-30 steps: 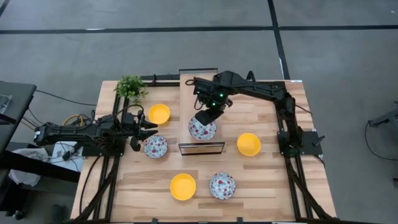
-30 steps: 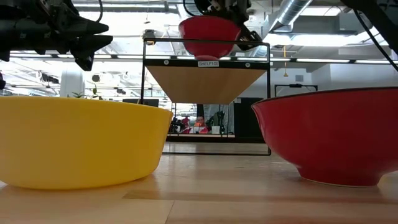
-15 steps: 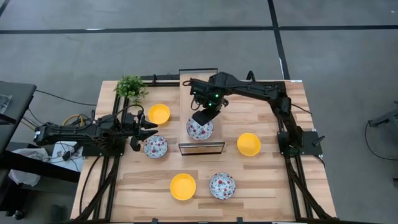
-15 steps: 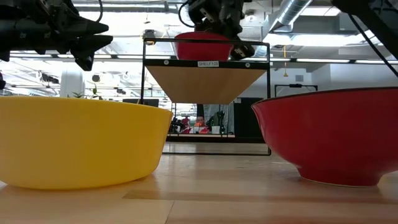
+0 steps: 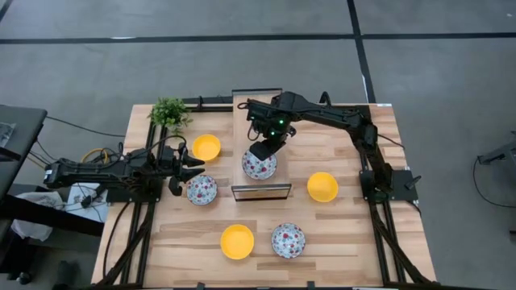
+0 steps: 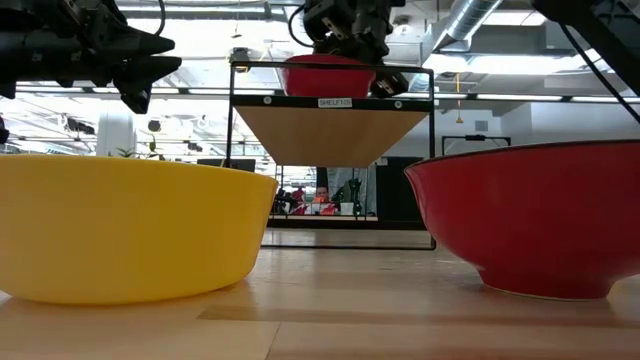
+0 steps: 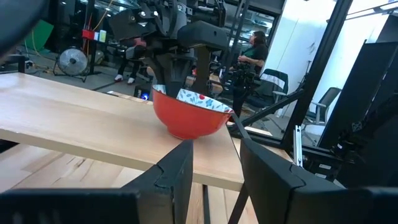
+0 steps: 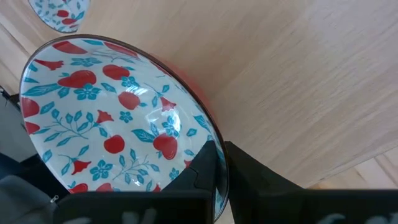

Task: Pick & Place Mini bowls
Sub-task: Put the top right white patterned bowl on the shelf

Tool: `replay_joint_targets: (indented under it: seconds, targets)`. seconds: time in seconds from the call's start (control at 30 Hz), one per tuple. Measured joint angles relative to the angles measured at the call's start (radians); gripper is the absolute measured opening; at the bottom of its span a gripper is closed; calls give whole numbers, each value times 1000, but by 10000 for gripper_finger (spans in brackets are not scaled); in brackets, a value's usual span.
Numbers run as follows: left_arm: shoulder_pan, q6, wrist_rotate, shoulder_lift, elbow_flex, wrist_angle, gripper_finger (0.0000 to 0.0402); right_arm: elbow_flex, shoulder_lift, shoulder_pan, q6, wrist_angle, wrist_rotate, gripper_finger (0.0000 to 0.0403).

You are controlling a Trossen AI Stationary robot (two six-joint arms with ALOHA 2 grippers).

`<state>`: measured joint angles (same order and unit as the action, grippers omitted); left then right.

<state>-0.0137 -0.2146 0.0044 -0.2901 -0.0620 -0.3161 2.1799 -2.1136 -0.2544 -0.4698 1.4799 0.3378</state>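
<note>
My right gripper [image 5: 263,151] is shut on a floral mini bowl [image 5: 259,166], red on the outside, that stands on the raised shelf [image 5: 260,113]. My left gripper [image 5: 190,168] hangs open above the table's left part, between a yellow bowl [image 5: 206,147] and a floral bowl [image 5: 201,190]; its wrist view looks across at the held bowl [image 7: 189,116]. Two more yellow bowls [image 5: 322,187] [image 5: 237,242] and another floral bowl [image 5: 288,240] sit upright on the table. My right gripper pinches the floral bowl's rim [image 8: 211,138] on its far side, one finger inside the bowl and one outside. The fingers come from above, slanting down. The bowl is upright with its base [image 7: 186,132] on the shelf's top board.
The shelf is a wooden board on a black frame [image 6: 333,100] standing mid-table. A green potted plant [image 5: 169,112] stands at the far left corner. Bare wood lies between the bowls on the near half. People and chairs show in the room beyond.
My right gripper has moved down and slightly toward the table's left, bringing the floral bowl from above the shelf down onto its top board. The fingers have stayed shut on the rim. In the last half second it has hardly moved.
</note>
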Motion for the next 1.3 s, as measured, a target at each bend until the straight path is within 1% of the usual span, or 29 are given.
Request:
replay_joint_targets:
  seconds: [0.1,0.4,0.47,0.7,0.87,1.3]
  targets:
    - [0,0,0,0,0,0,132,1,0,-5,0,0,2,21]
    - [0,0,0,0,0,0,132,1,0,-4,0,0,14,19]
    - [0,0,0,0,0,0,132,1,0,-4,0,0,30,25]
    - [0,0,0,0,0,0,132,1,0,-10,6,0,33,57]
    - [0,0,0,0,0,0,132,1,0,-11,8,0,33,69]
    - [0,0,0,0,0,0,132,1,4,-30,10,1,33,72]
